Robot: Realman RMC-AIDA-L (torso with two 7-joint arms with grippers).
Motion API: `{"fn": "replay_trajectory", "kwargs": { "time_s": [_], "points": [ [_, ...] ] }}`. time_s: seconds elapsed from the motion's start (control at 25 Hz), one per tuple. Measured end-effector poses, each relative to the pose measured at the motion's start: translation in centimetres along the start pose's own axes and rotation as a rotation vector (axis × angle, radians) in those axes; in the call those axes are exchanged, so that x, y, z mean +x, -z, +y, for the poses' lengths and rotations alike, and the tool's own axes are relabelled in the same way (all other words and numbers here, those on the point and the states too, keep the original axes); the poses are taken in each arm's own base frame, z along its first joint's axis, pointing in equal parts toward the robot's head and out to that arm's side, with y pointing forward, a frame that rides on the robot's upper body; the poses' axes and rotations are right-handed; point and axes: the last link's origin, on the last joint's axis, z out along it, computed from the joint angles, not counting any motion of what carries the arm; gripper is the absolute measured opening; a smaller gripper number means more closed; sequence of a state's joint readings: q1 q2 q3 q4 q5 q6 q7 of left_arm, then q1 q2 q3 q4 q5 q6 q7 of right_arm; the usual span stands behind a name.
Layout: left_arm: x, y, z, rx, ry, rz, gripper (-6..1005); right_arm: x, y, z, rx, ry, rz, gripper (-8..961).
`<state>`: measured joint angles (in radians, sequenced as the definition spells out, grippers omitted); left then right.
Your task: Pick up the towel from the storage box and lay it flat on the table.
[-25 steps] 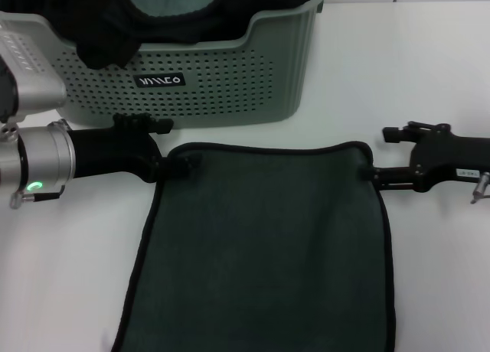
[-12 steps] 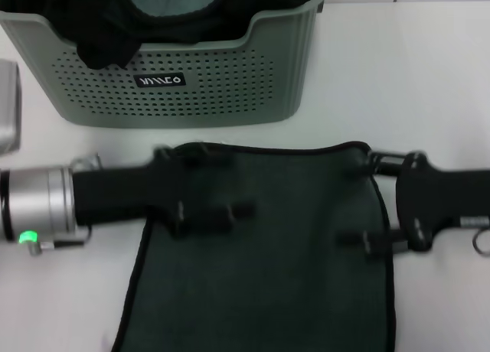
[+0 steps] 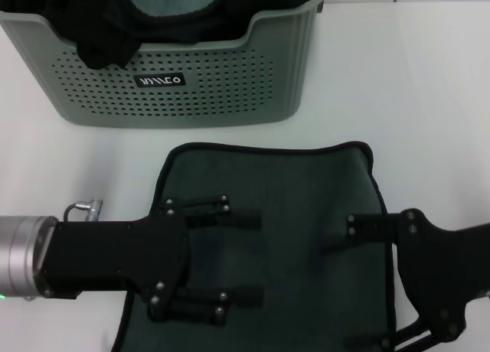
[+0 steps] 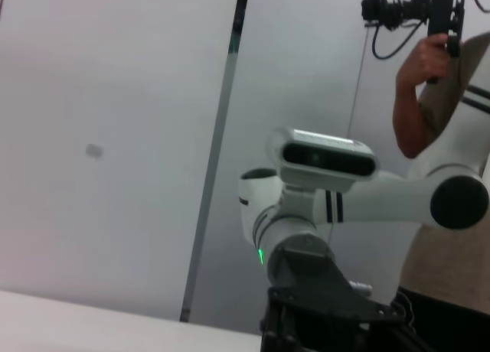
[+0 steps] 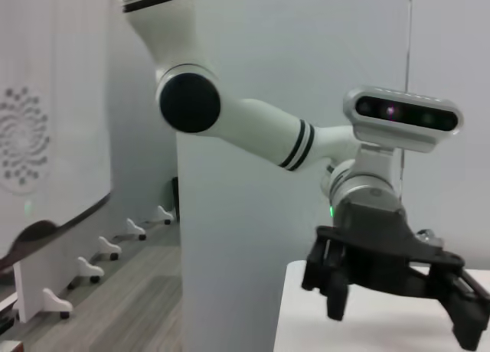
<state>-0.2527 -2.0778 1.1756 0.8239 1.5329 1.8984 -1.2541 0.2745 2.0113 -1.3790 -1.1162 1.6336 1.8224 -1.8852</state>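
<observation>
Look at what has changed in the last second: both grippers were pinching the far corners of the towel (image 3: 268, 237), one at each end of its far edge, and now both have let go and pulled back toward the robot's body, high over the cloth. The left gripper (image 3: 230, 256) hangs above the towel's left half with its jaws spread wide, one finger toward the box side and one toward the robot, nothing between them. The right gripper (image 3: 360, 283) hangs over the right edge; its jaws look spread as well, though its nearer finger runs down to the frame's edge, so judge that side with some caution. The towel lies dark face up on the table (image 3: 429, 99), just in front of the box (image 3: 184, 84) but not touching it, its far edge and both far corners flat and smooth. You cannot see its near edge, which runs out of view. For you this means the laying-out looks done, or very nearly: the cloth is out of the box, released and spread. The towel now sits below the open jaws of both grippers, apart from them, held by neither. A black cloth (image 3: 99, 30) and a teal cloth (image 3: 168, 0) remain in the box.
</observation>
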Motion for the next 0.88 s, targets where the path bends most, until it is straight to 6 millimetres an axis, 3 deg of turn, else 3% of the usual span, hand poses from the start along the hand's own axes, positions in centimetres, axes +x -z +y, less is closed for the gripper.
{"fn": "replay_trajectory", "kwargs": {
  "time_s": [0.72, 0.88],
  "points": [
    [-0.2, 0.6, 0.9, -0.021, -0.016, 0.049, 800, 0.2, 0.0, 0.1, 0.024, -0.004, -0.012, 885],
    [-0.1, 1.3, 0.9, -0.026, -0.021, 0.038, 800, 0.7, -0.7, -0.1, 0.025, 0.005, -0.036, 885]
  ]
}}
